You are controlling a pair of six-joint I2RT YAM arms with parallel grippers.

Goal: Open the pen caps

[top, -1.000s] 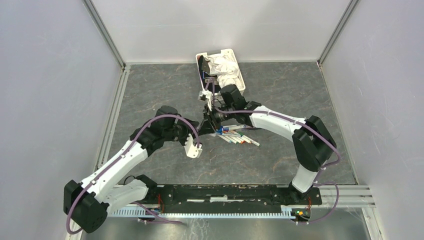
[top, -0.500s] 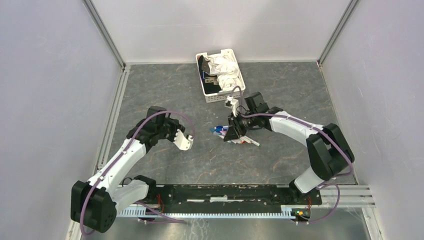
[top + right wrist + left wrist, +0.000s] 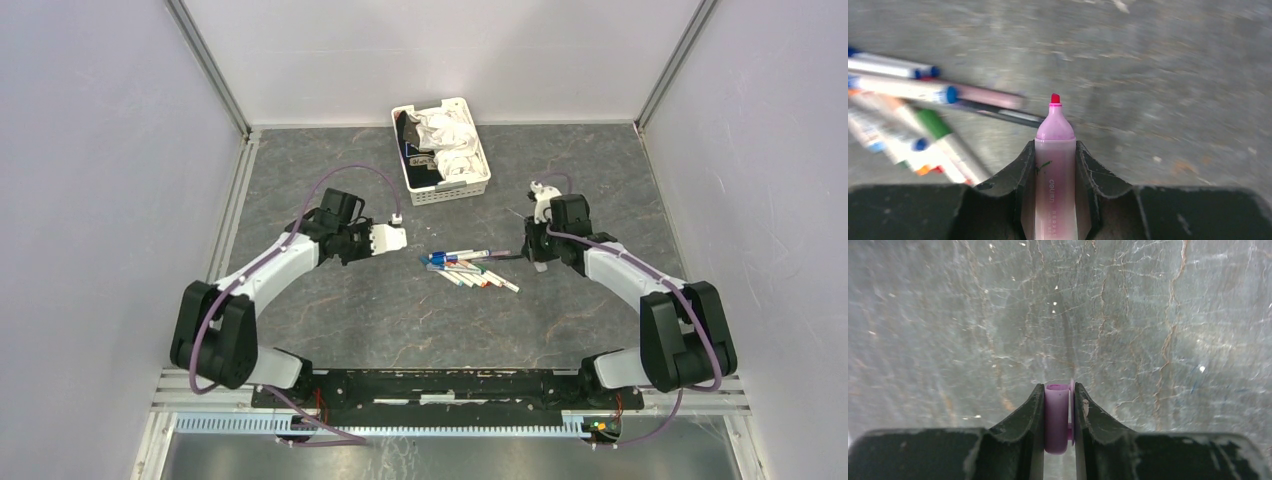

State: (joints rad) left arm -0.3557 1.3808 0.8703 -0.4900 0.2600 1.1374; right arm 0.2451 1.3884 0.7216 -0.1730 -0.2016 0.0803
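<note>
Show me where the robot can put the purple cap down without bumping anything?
Bare table stretches between the pens and the arm bases, and again left of the basket, toward the far corner. The middle is crowded: the pens lie between the left gripper, holding the purple cap, and the right gripper, holding a pink pen.

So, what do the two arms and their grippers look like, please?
The left arm and right arm match: white shells, black joints, a purple cable looping along each. The left gripper and right gripper have black, curved fingers with scuffed edges.
</note>
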